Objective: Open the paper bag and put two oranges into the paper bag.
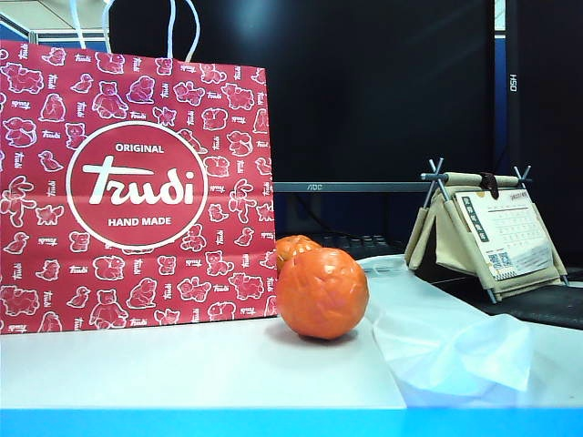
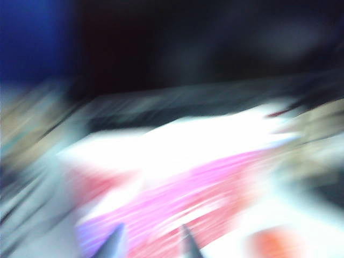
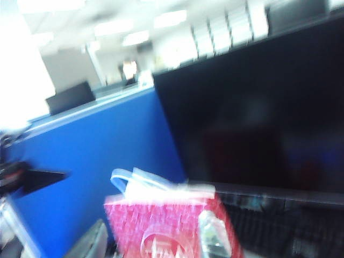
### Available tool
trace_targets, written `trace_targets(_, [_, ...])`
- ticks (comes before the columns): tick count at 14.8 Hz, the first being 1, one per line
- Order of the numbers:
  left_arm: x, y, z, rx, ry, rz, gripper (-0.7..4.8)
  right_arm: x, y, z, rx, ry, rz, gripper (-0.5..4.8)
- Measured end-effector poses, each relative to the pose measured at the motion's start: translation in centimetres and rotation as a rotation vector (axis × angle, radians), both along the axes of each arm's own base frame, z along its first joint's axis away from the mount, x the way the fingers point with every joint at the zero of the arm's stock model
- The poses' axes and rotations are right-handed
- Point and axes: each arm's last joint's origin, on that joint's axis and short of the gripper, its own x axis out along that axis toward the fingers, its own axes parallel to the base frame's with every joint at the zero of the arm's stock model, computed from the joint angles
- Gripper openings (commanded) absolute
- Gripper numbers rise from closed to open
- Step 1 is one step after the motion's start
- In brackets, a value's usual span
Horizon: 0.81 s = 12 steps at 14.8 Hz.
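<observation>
You can see the red paper bag standing upright on the left side of the outside camera's picture, with its white cord handles sticking up past the top edge. It stands on a white table. Two oranges sit just to the right of the bag, near the middle of the picture. The front one is big and close to you, and the second one peeks out behind it, right beside the bag's edge. A see-through white plastic bag lies on the table at the lower right, next to the oranges. Farther back on the right stands a small desk calendar, with a dark screen behind it. Neither arm shows in this picture. The left wrist picture is very blurry: the left gripper shows two dark tips with a gap between them, parted and holding nothing, above the pink smear of the bag. In the right wrist picture, the right gripper also stands parted with nothing in it, and the bag is seen between its fingers.
</observation>
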Motion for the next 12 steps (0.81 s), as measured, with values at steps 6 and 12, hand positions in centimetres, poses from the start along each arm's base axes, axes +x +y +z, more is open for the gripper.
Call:
trace_targets(6, [9.2, -0.3, -4.3, 0.223, 0.338, 0.106, 3.21, 0.7, 0.2, -2.5, -0.091, 0.235, 0.045, 2.21])
trace_targets(12, [10.5, -0.4, -3.3, 0.250, 0.286, 0.087, 3.23, 0.7, 0.2, -2.6, -0.096, 0.242, 0.046, 2.21])
